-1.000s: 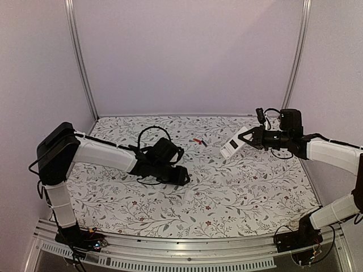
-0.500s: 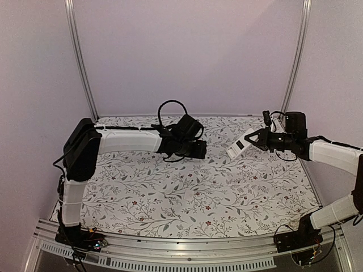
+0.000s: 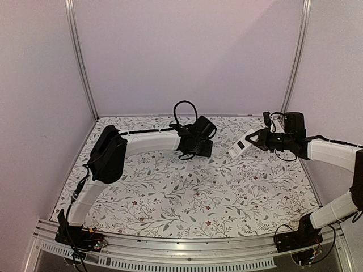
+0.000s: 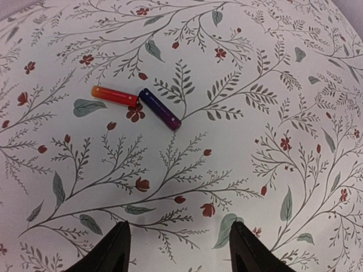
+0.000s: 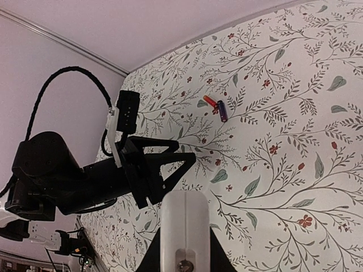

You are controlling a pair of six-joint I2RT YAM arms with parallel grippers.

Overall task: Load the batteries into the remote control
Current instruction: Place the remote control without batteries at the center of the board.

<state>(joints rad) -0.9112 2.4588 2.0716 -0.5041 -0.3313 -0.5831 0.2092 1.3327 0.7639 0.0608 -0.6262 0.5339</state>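
On the left: stretched far forward and inward from the base, elbow raised, wrist tipped down toward the surface, with the left gripper hovering low and jaws partly open. On the right: folded at the elbow, forearm angled inward toward the middle, with the right gripper raised off the surface and clamped on one end of the remote control.

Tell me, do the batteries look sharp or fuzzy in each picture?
Left wrist: the batteries look sharp and evenly lit, no glare. Right wrist: tiny but clear, while the close-up remote control looks fuzzy. Top external: softer, and they don't show.
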